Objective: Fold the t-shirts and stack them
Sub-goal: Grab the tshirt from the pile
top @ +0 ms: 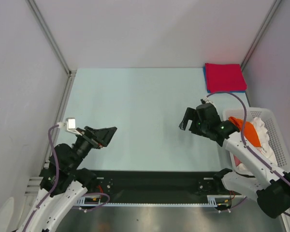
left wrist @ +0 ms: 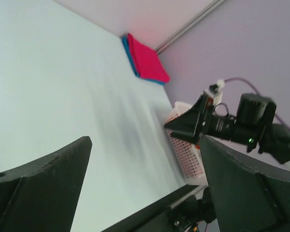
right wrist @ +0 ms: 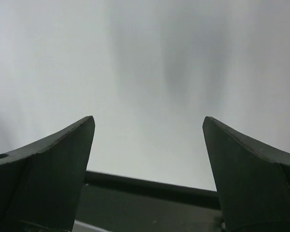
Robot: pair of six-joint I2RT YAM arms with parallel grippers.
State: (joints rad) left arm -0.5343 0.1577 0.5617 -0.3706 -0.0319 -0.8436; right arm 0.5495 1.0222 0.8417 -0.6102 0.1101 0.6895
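L fingers (top: 108,131), R fingers (top: 186,119) wide, tees (top: 225,77) stacked

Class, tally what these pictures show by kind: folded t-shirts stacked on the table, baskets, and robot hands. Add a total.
Folded t-shirts: 2, the red t-shirt lying on the blue t-shirt
Basket: 1
Robot hands: 2, the left hand and the right hand, both open
Total: 5

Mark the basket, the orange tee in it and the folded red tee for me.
basket (top: 279,137), top view, its right lattice wall.
orange tee (top: 250,129), top view, bunched cloth inside the basket.
folded red tee (top: 224,76), top view, middle of its upper face.
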